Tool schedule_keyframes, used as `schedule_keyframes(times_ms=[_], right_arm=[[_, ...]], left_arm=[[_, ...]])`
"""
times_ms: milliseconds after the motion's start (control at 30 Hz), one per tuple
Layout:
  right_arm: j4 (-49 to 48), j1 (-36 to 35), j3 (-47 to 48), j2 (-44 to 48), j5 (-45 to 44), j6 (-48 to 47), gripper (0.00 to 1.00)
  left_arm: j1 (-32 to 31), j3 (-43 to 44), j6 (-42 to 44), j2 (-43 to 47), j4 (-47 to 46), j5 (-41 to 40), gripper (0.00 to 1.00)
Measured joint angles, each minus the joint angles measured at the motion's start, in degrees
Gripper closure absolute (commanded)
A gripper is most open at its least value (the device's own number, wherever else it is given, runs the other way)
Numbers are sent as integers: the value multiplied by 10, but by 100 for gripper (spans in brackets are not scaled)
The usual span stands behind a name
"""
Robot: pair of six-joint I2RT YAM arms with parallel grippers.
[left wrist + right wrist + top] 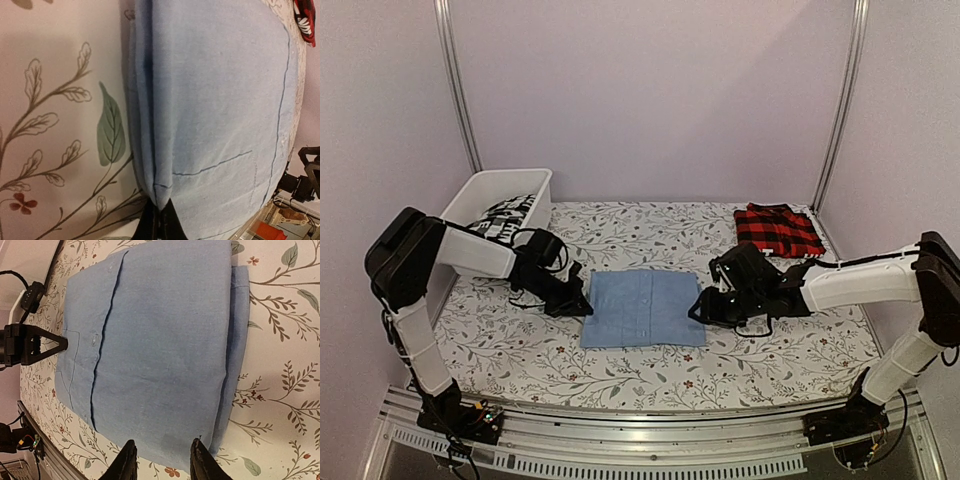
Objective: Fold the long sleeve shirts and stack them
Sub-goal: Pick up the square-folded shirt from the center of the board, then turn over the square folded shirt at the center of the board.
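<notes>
The light blue shirt [642, 307] lies folded into a rectangle in the middle of the table. My left gripper [582, 303] is at its left edge. In the left wrist view the black jaws [159, 212] are shut on a pinched fold of the blue shirt [215, 100]. My right gripper [698, 308] is at the shirt's right edge. Its fingers [162, 457] stand open and straddle the edge of the blue cloth [160, 340] without closing on it. The red-and-black plaid shirt [778, 229] lies folded at the back right.
A white bin [485, 190] holding black-and-white cloth [505, 218] stands at the back left. A floral tablecloth [770, 350] covers the table. Metal posts rise at the back corners.
</notes>
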State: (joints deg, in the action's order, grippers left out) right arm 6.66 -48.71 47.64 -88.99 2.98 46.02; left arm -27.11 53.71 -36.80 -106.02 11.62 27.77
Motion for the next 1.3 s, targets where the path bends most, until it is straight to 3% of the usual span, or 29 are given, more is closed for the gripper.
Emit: schedule_keyframes(times_ms=[367,1000,1300], right_arm=[[-6,35,47,-83,-15,-24,67],[33,32,164,-209,-53,-62,84],[56,7,212,-247,-59,-64,85]], left_arm=[[-4,45,27,25,87,-28,100],[-1,117,92,99,224,-59,100],[12,180,123,126,299,-77,100]])
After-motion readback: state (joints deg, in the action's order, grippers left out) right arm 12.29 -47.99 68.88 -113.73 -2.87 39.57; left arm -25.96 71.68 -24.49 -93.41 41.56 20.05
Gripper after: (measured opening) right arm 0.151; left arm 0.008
